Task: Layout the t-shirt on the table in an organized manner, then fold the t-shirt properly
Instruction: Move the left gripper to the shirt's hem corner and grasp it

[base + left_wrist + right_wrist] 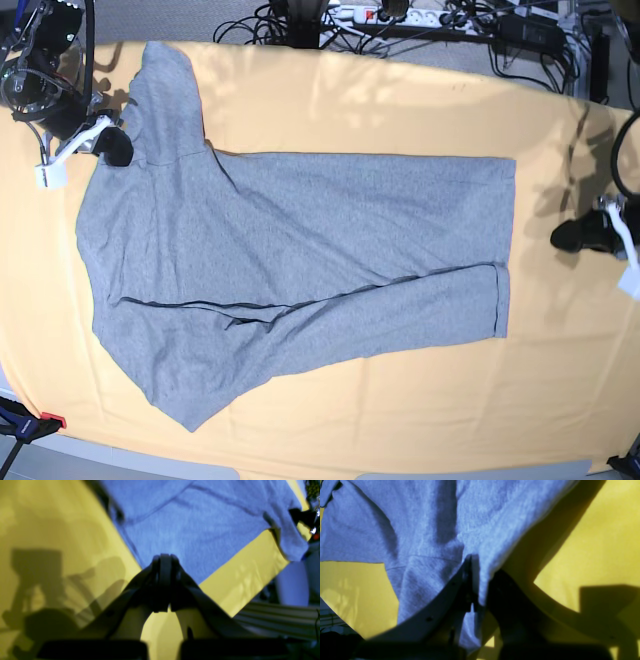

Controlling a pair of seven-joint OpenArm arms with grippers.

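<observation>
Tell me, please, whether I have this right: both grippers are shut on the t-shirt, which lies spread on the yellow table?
Only the right gripper is shut on the t-shirt. The base view shows the left gripper shut on nothing, apart from the shirt on the table.

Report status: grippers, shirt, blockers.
Right gripper shut on heather-grey cotton t-shirt near a sleeve. Left gripper shut, empty. Shirt spread on pale yellow table, partly folded over. No blockers.
</observation>
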